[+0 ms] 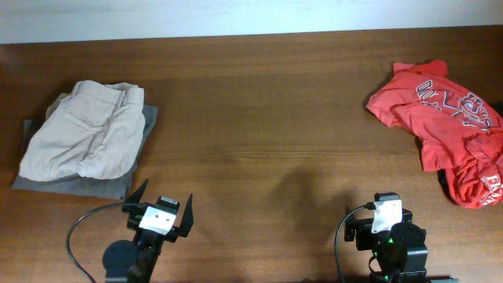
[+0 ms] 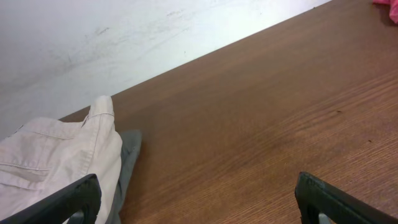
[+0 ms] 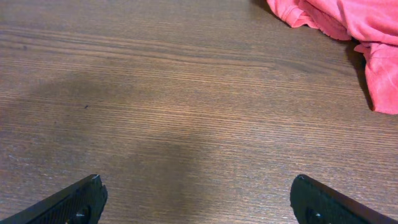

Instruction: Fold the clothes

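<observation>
A crumpled red shirt [image 1: 440, 118] with white print lies at the table's far right; its edge shows in the right wrist view [image 3: 348, 18] and as a sliver in the left wrist view [image 2: 388, 5]. A dark patch [image 1: 446, 182] shows under its lower edge; I cannot tell if it is the black garment. No navy-printed orange-red T-shirt shows. My left gripper [image 1: 163, 202] [image 2: 196, 193] is open and empty near the front edge. My right gripper [image 1: 387, 206] [image 3: 196, 186] is open and empty, below and left of the red shirt.
Folded beige trousers [image 1: 82, 130] [image 2: 56, 155] lie on a folded grey garment [image 1: 78, 185] [image 2: 127, 155] at the left, above my left gripper. A white wall [image 2: 124, 37] runs along the table's far edge.
</observation>
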{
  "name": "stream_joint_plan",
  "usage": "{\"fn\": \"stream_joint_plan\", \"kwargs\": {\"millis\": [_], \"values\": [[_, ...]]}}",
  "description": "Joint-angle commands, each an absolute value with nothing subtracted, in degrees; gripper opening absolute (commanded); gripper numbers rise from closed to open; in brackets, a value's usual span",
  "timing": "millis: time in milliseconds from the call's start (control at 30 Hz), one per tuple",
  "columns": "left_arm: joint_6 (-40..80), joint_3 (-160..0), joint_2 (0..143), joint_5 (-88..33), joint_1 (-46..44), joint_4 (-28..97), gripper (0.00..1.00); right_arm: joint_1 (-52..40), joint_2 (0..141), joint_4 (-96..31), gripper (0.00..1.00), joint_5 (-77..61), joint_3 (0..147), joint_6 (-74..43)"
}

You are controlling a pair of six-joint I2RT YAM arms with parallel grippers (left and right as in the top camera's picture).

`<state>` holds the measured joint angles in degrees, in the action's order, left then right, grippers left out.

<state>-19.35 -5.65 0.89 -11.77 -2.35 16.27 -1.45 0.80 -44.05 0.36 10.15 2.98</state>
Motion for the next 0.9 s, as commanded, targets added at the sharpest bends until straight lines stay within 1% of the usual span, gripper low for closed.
{"fn": "stream_joint_plan", "kwargs": {"millis": [0, 267, 333, 400, 567, 633, 733, 867], "values": [[-19.81, -5.08, 0.3, -11.55, -2.48, 16.08, 0.99, -0.99, 0.19, -43.92, 0.99, 0.25, 9.56, 2.59], [-19.84, -5.08, 0.3, -11.55, -2.46, 16.08, 0.99, -0.99, 0.21, -43.83, 0.99, 0.62, 9.56, 2.63], [-19.81, -5.08, 0.3, -11.68, -2.48, 13.91, 0.99, -1.06, 0.19, -41.25, 0.99, -0.08, 9.54, 2.57], [-19.79, -5.08, 0.3, -14.59, -2.48, 14.0, 0.99, -1.06, 0.21, -35.81, 0.99, -7.53, 9.54, 2.55], [-19.79, -5.06, 0.34, -20.53, -2.48, 15.49, 0.99, -1.06, 0.19, -21.19, 0.99, -31.24, 9.54, 2.57], [-19.27, -5.06, 0.36, -20.62, -2.48, 15.49, 0.99, -1.06, 0.21, -17.23, 0.99, -36.03, 9.54, 2.55], [-14.68, -5.58, 0.36, -20.62, -2.48, 13.17, 0.99, -1.06, 0.19, -13.32, 0.99, -38.33, 9.61, 1.89], [-7.31, -10.39, 1.63, -20.62, -2.48, 12.95, 0.99, -1.06, 0.43, -9.39, 0.99, -33.19, 10.61, -9.91]]}}
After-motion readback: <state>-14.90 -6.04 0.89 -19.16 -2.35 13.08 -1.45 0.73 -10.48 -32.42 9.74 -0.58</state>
